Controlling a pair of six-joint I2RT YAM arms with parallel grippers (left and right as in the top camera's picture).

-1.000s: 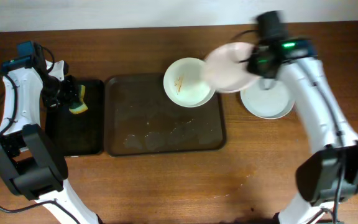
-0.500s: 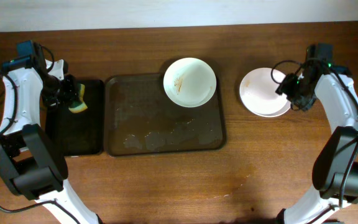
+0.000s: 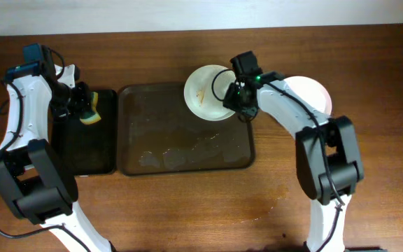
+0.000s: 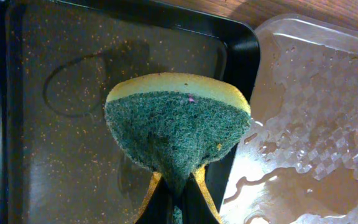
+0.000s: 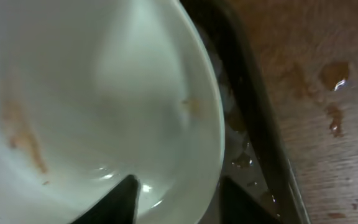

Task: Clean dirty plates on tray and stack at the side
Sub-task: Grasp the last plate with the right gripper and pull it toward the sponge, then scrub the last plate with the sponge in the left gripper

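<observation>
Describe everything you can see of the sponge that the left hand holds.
The sponge is yellow foam with a dark green scouring face turned to the wrist camera. The left hand pinches it across its middle, so it bends into a fan shape. It hangs over the small black tray, near the large brown tray; whether it touches the black tray cannot be told.

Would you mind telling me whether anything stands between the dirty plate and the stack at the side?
Nothing visible does. Between the dirty plate and the stack lie only the rim of the tray and wooden table, spanned by the right arm itself, whose claw is at the plate's edge.
</observation>
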